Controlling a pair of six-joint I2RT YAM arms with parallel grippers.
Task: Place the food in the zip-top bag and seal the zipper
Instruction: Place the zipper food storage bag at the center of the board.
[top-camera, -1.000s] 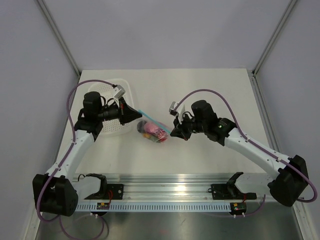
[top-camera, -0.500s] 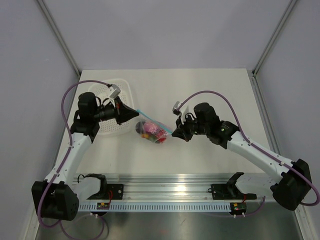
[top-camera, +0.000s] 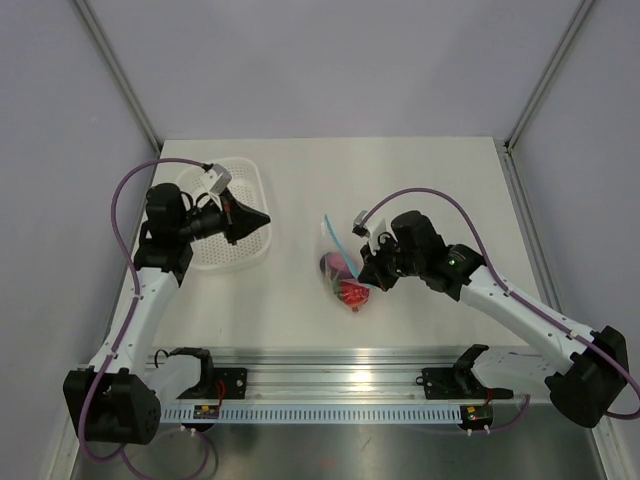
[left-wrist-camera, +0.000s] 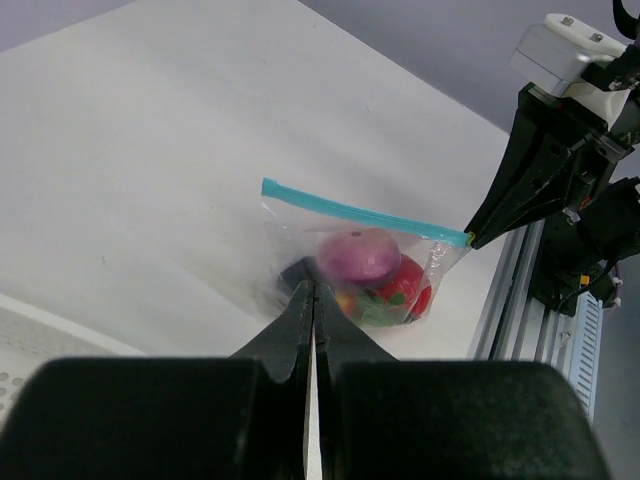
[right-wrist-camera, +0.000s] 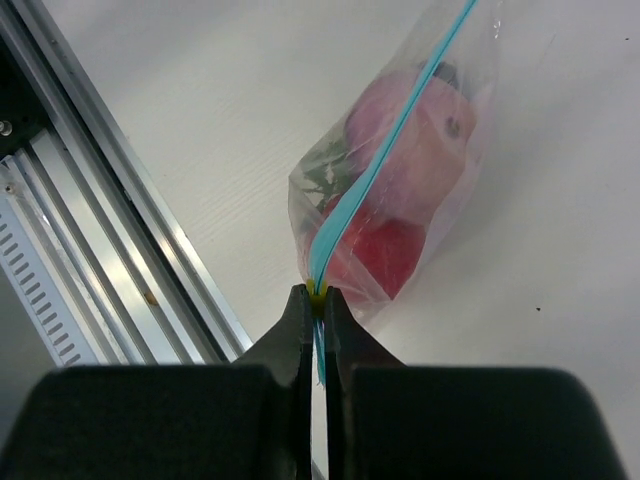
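The zip-top bag (top-camera: 341, 272) hangs at the table's middle with its bottom on or just above the surface. Its light blue zipper (right-wrist-camera: 390, 150) runs straight along the mouth and looks pressed together. My right gripper (right-wrist-camera: 318, 292) is shut on the near end of the zipper (top-camera: 340, 245). Inside the bag (left-wrist-camera: 372, 270) lies the food: a pink piece (left-wrist-camera: 360, 255), a red piece (left-wrist-camera: 411, 284) and a green leafy piece (left-wrist-camera: 376, 309). My left gripper (top-camera: 263, 217) is shut and empty, well left of the bag, over the basket's right edge.
A white perforated basket (top-camera: 252, 176) sits at the table's left, under my left arm. The aluminium rail (top-camera: 320, 365) runs along the near edge, left of the bag in the right wrist view (right-wrist-camera: 90, 200).
My left gripper has let go of the bag and drawn back left over the basket. The right gripper has swung the bag right and nearer, so the zipper now runs away from it.
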